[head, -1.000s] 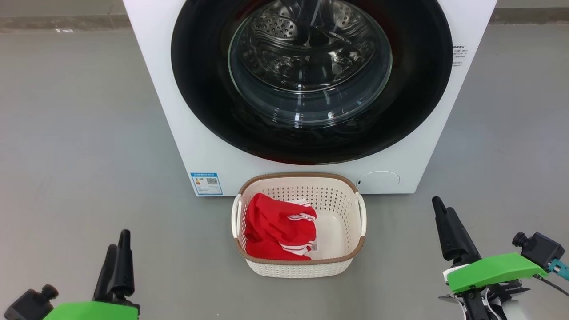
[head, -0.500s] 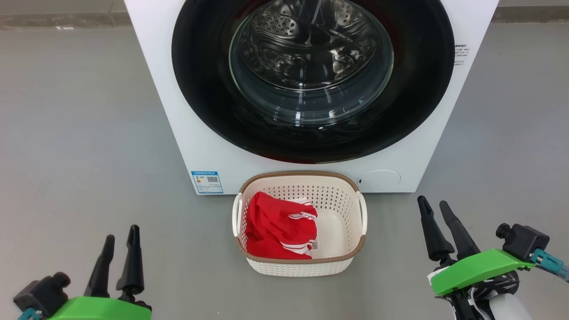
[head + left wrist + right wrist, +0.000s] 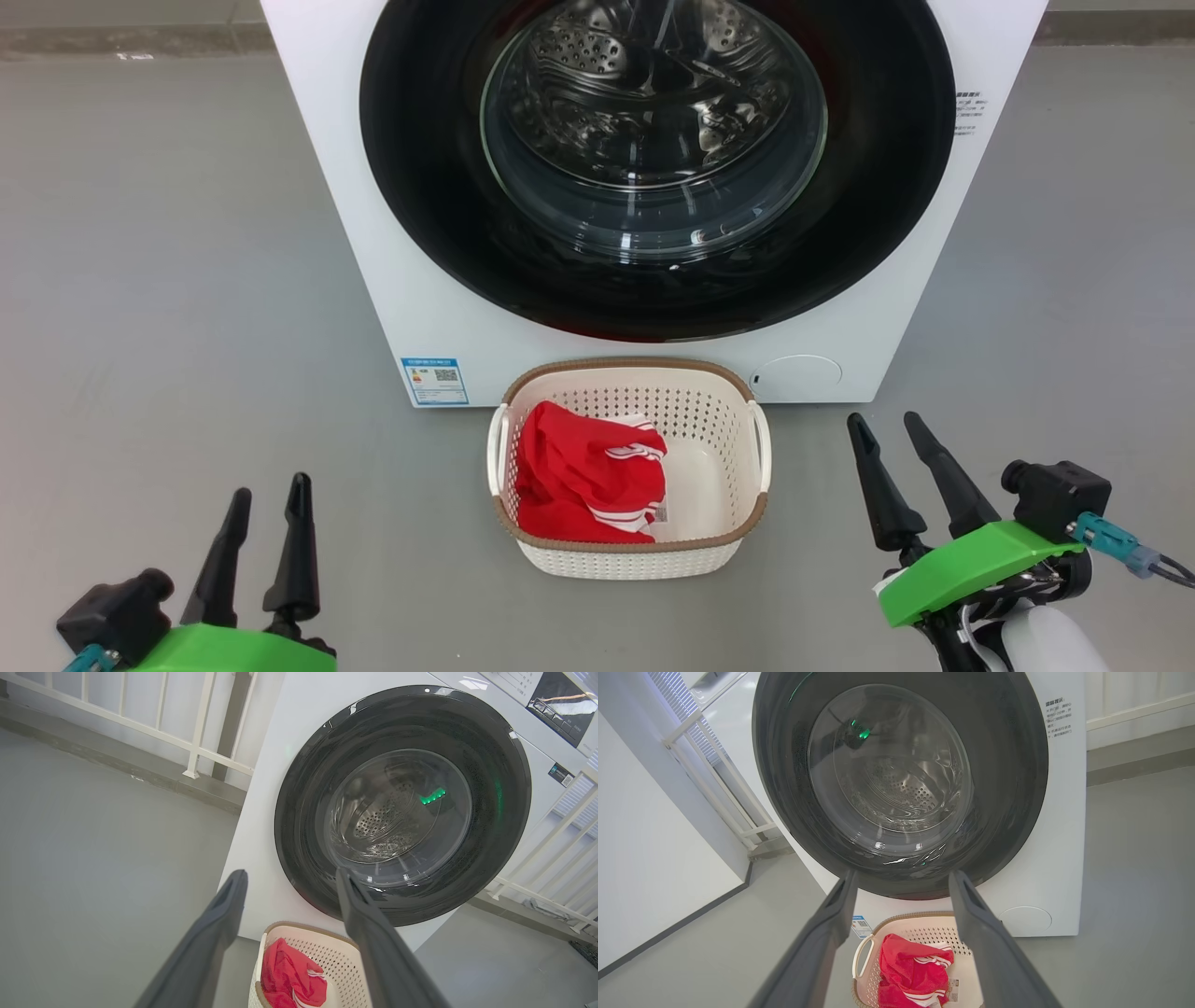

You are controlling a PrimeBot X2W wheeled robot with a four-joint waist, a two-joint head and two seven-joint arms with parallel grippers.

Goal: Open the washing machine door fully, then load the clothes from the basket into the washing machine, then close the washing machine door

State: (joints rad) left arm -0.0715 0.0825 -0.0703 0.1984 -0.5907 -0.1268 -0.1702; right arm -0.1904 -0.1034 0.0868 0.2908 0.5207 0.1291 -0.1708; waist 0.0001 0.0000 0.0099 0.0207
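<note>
Left tool (image 3: 272,485) and right tool (image 3: 882,417) are both spread wide and empty, fingers aimed at the washing machine (image 3: 345,215). The basket (image 3: 625,560) sits on the grey floor (image 3: 140,280) between the two tools, slightly ahead of them, at the machine's front; contact can't be told. Red striped clothes (image 3: 579,476) are bunched in the basket half nearer the left tool. The washing machine door (image 3: 868,187) is shut flush, ahead of both tools, with the steel drum (image 3: 653,84) visible through its glass. Neither tool touches anything.
</note>
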